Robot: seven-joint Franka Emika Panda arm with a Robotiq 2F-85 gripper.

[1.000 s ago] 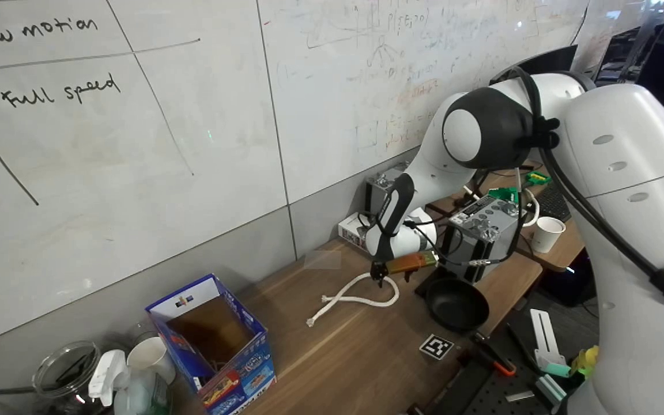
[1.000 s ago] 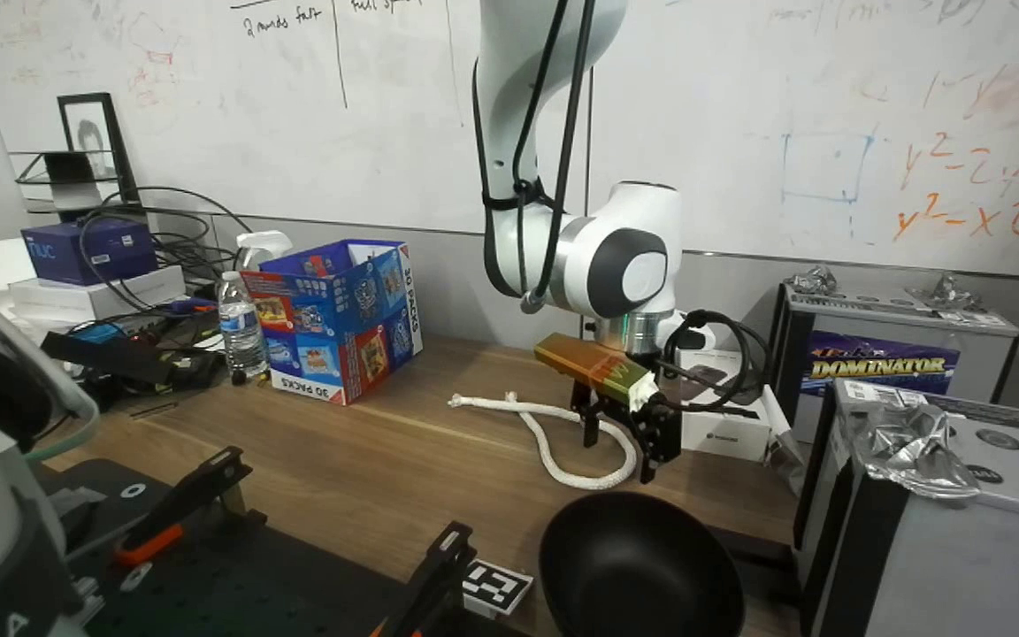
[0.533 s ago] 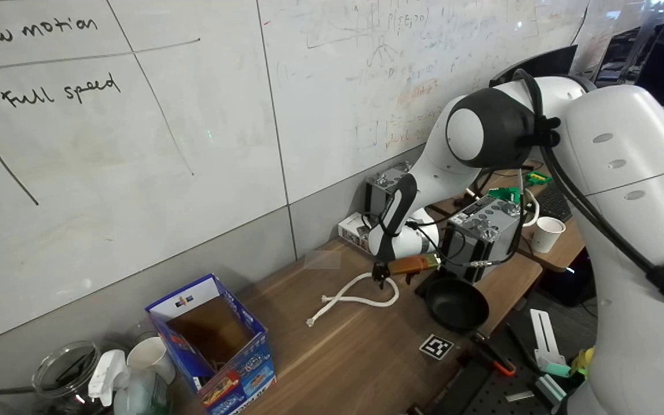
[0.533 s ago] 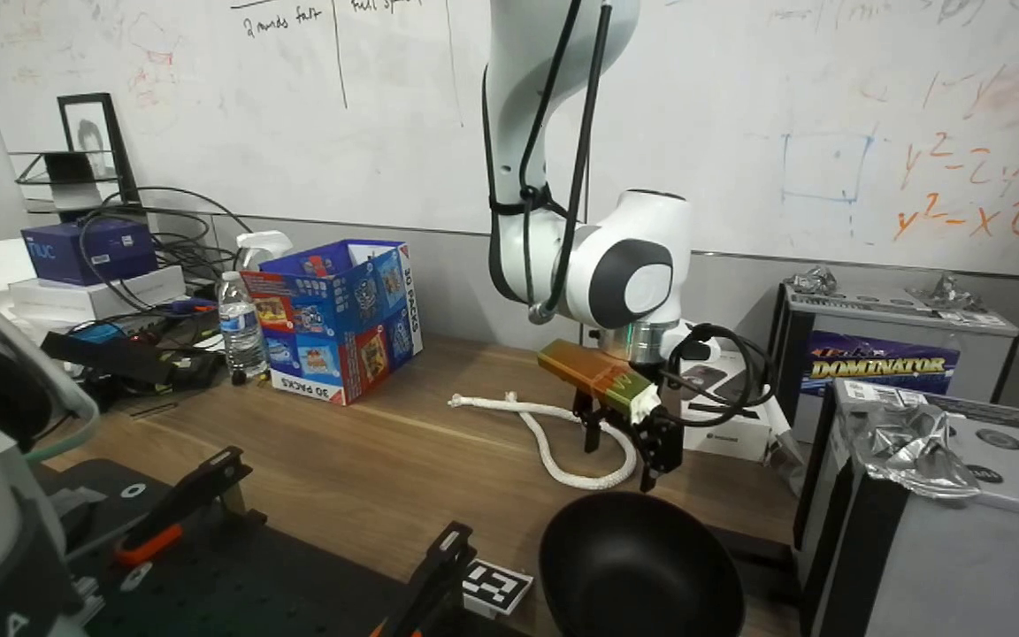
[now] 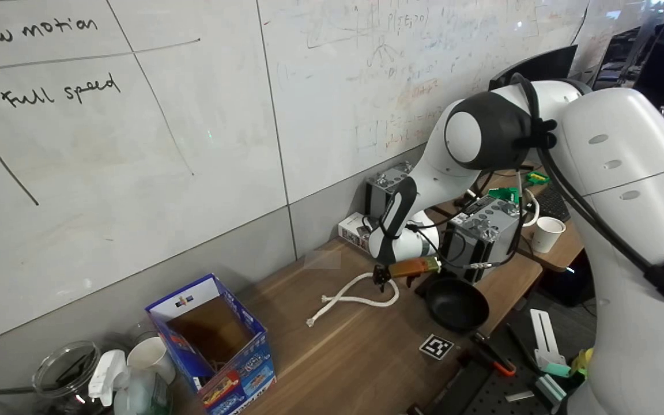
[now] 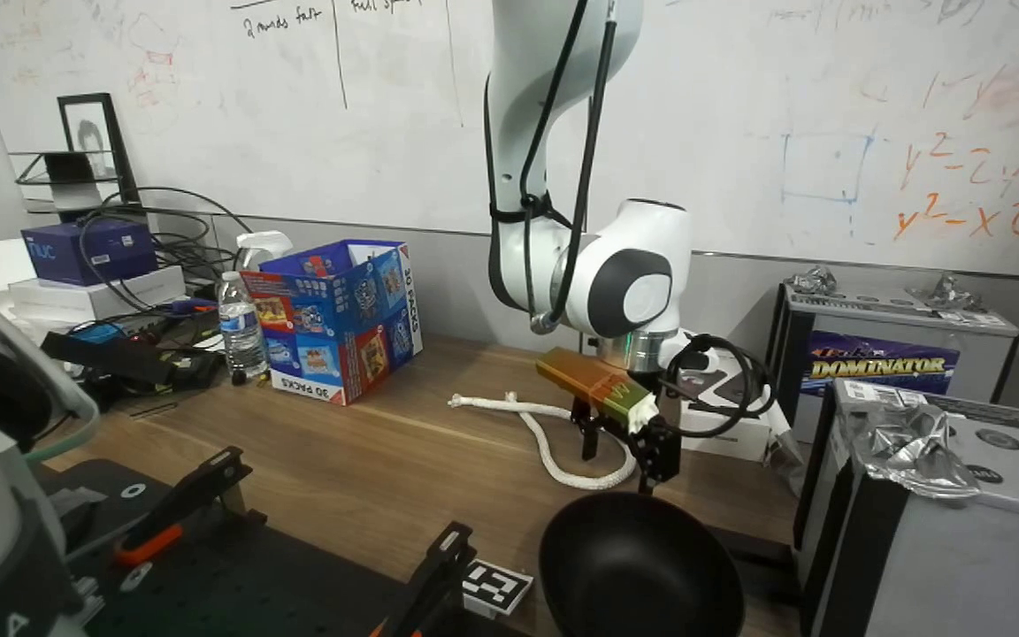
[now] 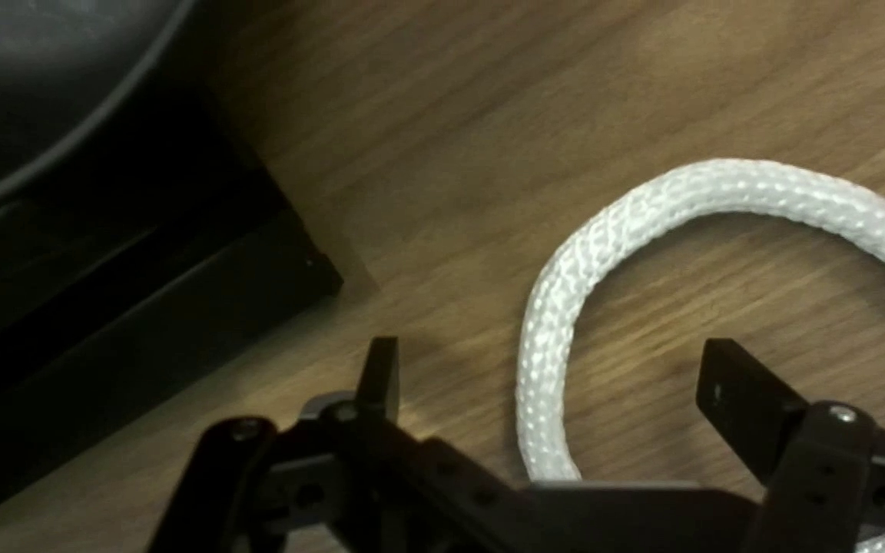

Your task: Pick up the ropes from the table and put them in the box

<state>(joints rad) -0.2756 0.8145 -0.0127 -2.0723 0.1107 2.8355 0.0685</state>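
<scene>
A single white rope point(image 5: 361, 300) lies in a loose loop on the brown wood-grain table point(image 5: 338, 369). It also shows in an exterior view point(image 6: 593, 483). In the wrist view the curved end of the rope point(image 7: 627, 223) passes between the fingers and runs under the gripper body, which hides part of it. My gripper point(image 7: 548, 361) is open and empty, one finger on each side of the rope, touching neither side. In both exterior views the gripper point(image 5: 395, 285) point(image 6: 618, 469) hangs low over the loop. The blue box point(image 5: 240, 380) point(image 6: 341, 327) stands open-topped beyond the rope's free ends.
A black pan point(image 5: 457, 305) point(image 6: 642, 566) stands close beside the gripper. A black bar point(image 7: 143, 322) lies near one finger. Grey devices point(image 6: 943, 531) and a small white box point(image 6: 726, 433) stand nearby. A marker card point(image 5: 436, 347) lies on the table. A whiteboard wall point(image 5: 211, 144) rises behind.
My gripper has come down slightly over the rope, with a small sideways shift. It stays open. The rope and box have not moved.
</scene>
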